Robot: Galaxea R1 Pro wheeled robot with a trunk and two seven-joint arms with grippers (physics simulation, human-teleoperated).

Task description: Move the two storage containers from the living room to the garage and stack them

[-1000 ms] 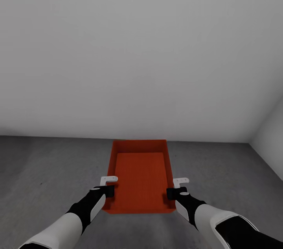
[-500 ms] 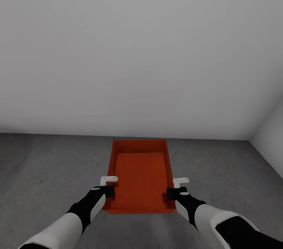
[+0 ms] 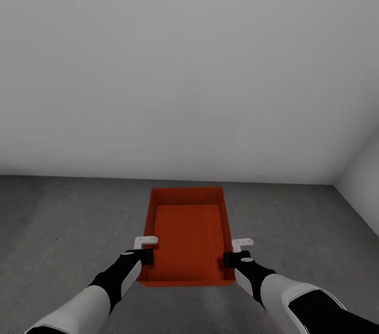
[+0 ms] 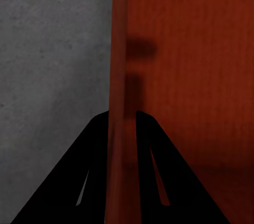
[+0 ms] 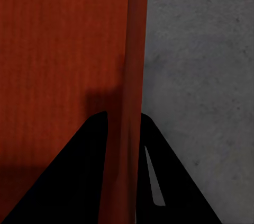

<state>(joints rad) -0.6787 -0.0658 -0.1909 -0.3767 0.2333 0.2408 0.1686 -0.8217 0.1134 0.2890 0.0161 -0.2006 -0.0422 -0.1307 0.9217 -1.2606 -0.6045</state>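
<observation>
One red-orange storage container [image 3: 187, 234] sits open-topped and empty between my two arms, over the dark grey concrete floor [image 3: 63, 228] of the garage. My left gripper [image 3: 147, 256] is shut on its left long wall near the front corner. My right gripper [image 3: 227, 259] is shut on the right long wall at the matching spot. In the left wrist view the black fingers of the left gripper [image 4: 123, 115] straddle the container's rim [image 4: 119, 75]. The right wrist view shows the right gripper [image 5: 124, 115] pinching the rim [image 5: 137, 49] likewise. Whether the container rests on the floor or hangs just above it I cannot tell.
A plain white-grey wall [image 3: 184, 60] stands straight ahead, just past the container's far end. A second wall [image 3: 363, 186] meets it in a corner at the right. Bare concrete floor stretches to both sides of the container.
The line where wall meets floor has slid slightly up in the picture, so the camera has moved. The container and both grippers keep the same places relative to each other.
</observation>
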